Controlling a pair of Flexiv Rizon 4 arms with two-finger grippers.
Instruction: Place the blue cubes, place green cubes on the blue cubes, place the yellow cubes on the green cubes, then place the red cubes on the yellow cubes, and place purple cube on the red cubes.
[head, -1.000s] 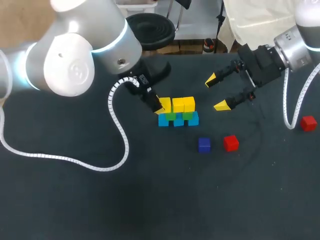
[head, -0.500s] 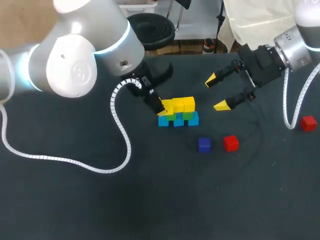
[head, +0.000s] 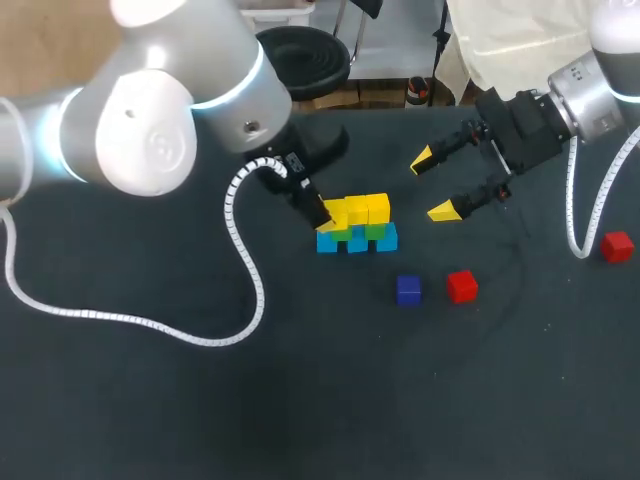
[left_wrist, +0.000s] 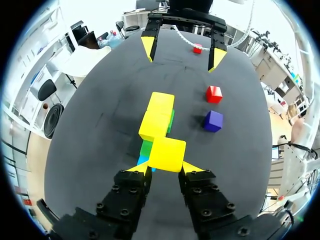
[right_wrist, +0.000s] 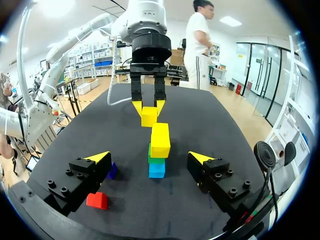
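Note:
A row of blue cubes (head: 357, 243) lies mid-table with green cubes (head: 375, 231) on it and two yellow cubes (head: 368, 208) on top. My left gripper (head: 325, 215) is shut on a third yellow cube (left_wrist: 167, 154), holding it over the stack's left end, beside the other yellows (left_wrist: 155, 125). Whether it rests on the green cube (left_wrist: 146, 147) I cannot tell. My right gripper (head: 433, 186) hangs open to the right of the stack, with nothing between its fingers. From the right wrist, the stack (right_wrist: 160, 140) stands ahead and the left gripper (right_wrist: 149, 105) grips its cube (right_wrist: 149, 116).
A purple cube (head: 408, 290) and a red cube (head: 461, 286) lie in front of the stack, to its right. A second red cube (head: 617, 246) sits near the right edge. The left arm's white cable (head: 130, 318) loops across the table's left half.
My left gripper has shifted the held yellow cube slightly right, closer against the other yellow cubes. The right arm has stayed still.

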